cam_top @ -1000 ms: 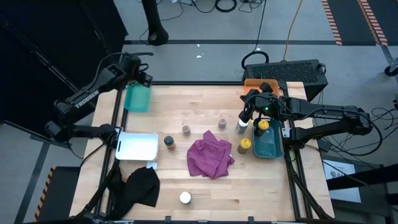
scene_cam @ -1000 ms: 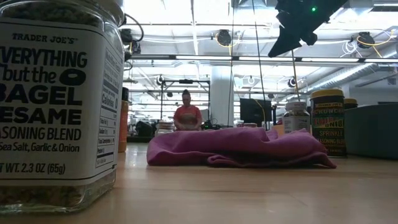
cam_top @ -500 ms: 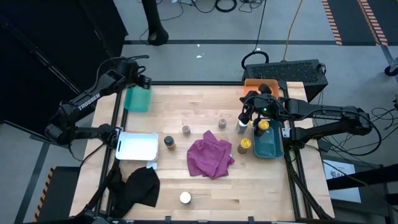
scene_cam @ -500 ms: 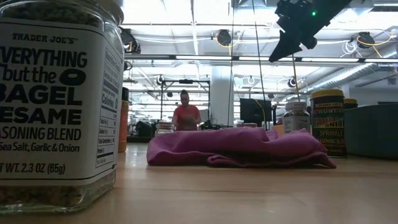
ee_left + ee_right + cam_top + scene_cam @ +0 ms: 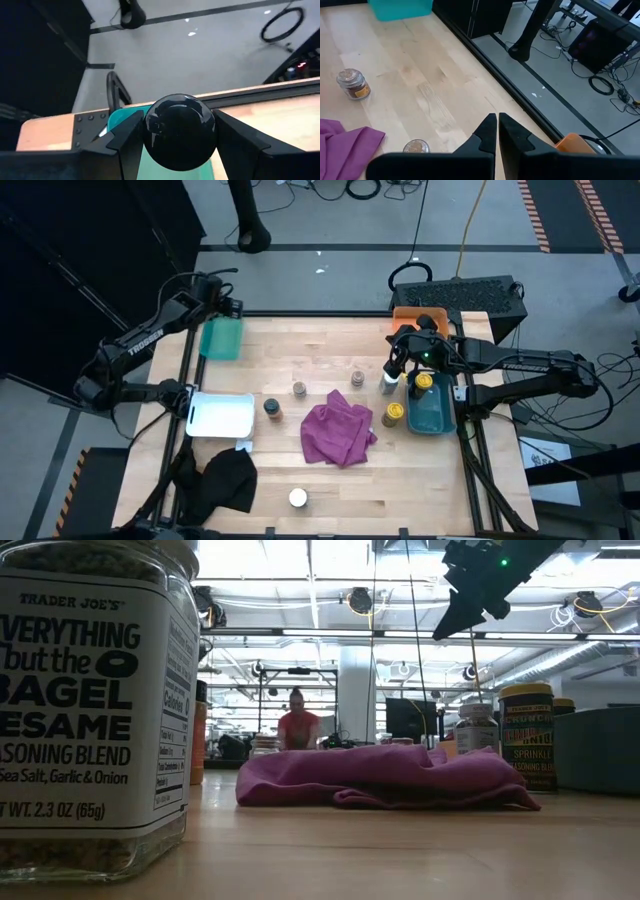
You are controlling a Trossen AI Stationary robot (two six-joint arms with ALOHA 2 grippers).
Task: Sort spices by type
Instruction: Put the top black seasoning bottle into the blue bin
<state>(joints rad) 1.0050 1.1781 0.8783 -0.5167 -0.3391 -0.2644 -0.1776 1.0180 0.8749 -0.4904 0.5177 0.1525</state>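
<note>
At table's far-left corner, left tool [image 5: 180,145] grips black-lidded jar [image 5: 180,131]; right tool [image 5: 498,131] closed.

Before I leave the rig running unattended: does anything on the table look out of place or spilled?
The magenta cloth lies crumpled mid-table among the jars, and a dark cloth droops over the front-left edge by the white tray. Every jar in view stands upright and nothing looks spilled.

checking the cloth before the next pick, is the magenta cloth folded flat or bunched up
Bunched up. The magenta cloth lies crumpled mid-table with an uneven outline in the high view, and the low view shows it heaped in rounded folds.
</note>
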